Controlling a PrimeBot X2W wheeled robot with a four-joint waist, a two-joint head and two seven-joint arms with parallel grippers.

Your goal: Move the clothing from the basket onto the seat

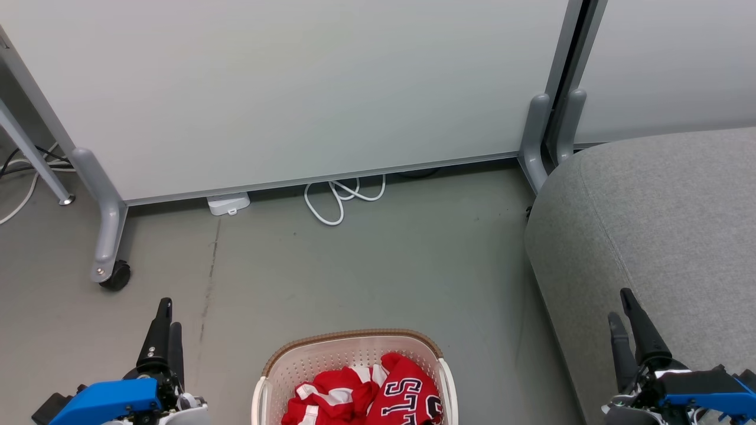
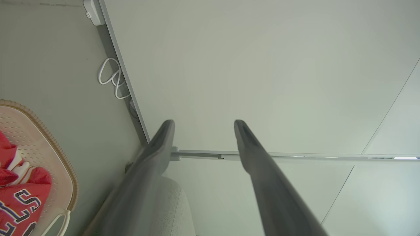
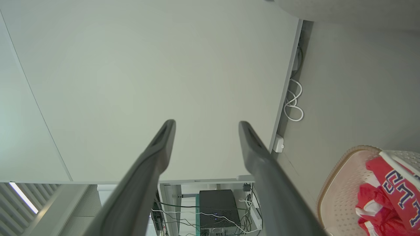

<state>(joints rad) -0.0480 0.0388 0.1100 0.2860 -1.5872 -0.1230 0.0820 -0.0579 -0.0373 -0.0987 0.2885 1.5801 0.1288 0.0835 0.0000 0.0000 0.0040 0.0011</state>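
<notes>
perforated plastic basket [image 1: 307, 366], matt fabric seat [image 1: 661, 212]

The cream-white perforated plastic basket with a brown woven-look rim [image 1: 354, 337] runs off the bottom edge of my head view, so only its far half shows. The red garments with white trim [image 1: 331, 396] inside it are cut off with it. On the folded jersey only 2 block letters, S and T, read whole. The large grey upholstered seat [image 1: 649, 224] passes out at the right edge. The looped white cable [image 1: 339, 198] disappears under the pale grey partition panel [image 1: 295, 88]. In my right wrist view, the black box [image 3: 218, 209] among wires is too small to identify. In my left wrist view, both fingers [image 2: 154, 154] of my left gripper [image 2: 203, 123] are blurred.
</notes>
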